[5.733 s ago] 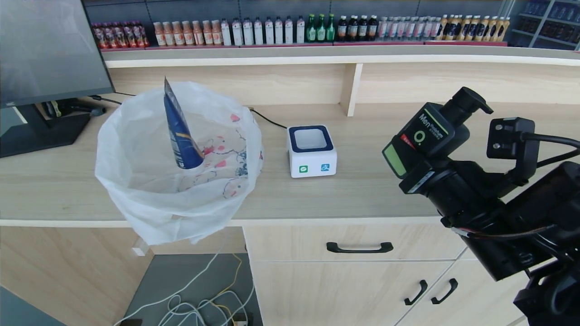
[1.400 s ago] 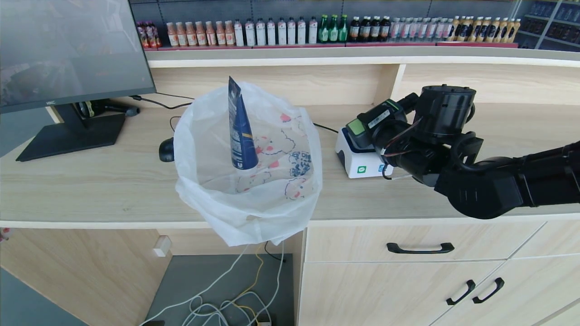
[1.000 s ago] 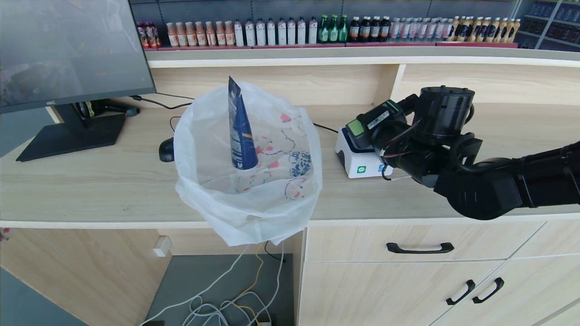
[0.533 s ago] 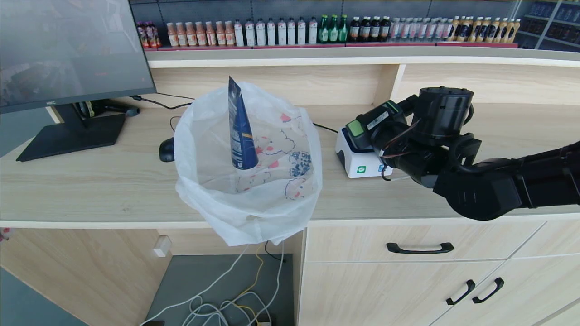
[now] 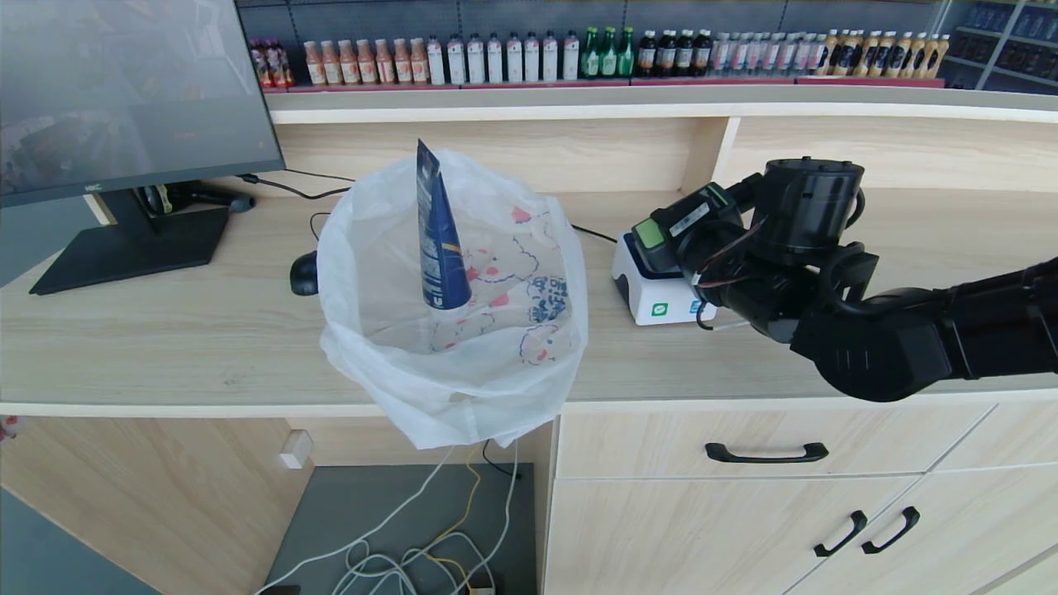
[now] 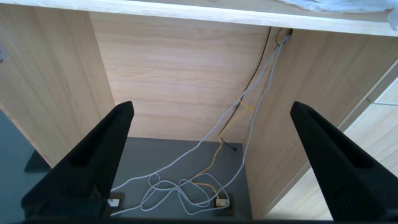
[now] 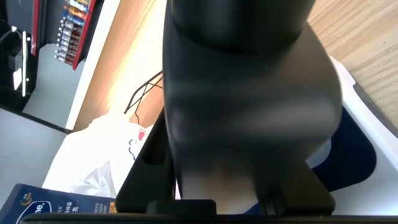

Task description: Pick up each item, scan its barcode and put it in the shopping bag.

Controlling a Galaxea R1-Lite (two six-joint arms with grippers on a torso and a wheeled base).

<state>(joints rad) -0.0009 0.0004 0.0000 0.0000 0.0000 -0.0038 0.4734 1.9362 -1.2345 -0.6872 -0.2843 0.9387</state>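
Wooden counter [image 5: 165,347]: runs across the full width of the head view. A dark monitor [image 5: 124,91] stands on its left end.

Shopping bag [image 5: 450,372]: white, translucent, mouth open. It sits at the counter's front edge and sags over it.

Right gripper [image 5: 717,263]: clenched on a black pump bottle [image 5: 674,221] with a green label. The bottle is held tilted directly over the scanner [image 5: 653,299]. The right wrist view places the bottle [image 7: 249,106] above the scanner's dark-blue window [image 7: 354,155]. Contact between the two cannot be determined.

Left gripper [image 6: 211,109]: fingers spread wide, grasping nothing. It sits below counter level, facing loose cables [image 6: 186,186] on the floor.

Scanner: small white box on the counter, to the right of the bag and near it.

Blue tube [image 5: 438,240]: stands in the bag with its cap down. It leans slightly, and its flat end rises above the bag's rim.

Black mouse [image 5: 304,273]: on the counter, just beside the bag's left side.
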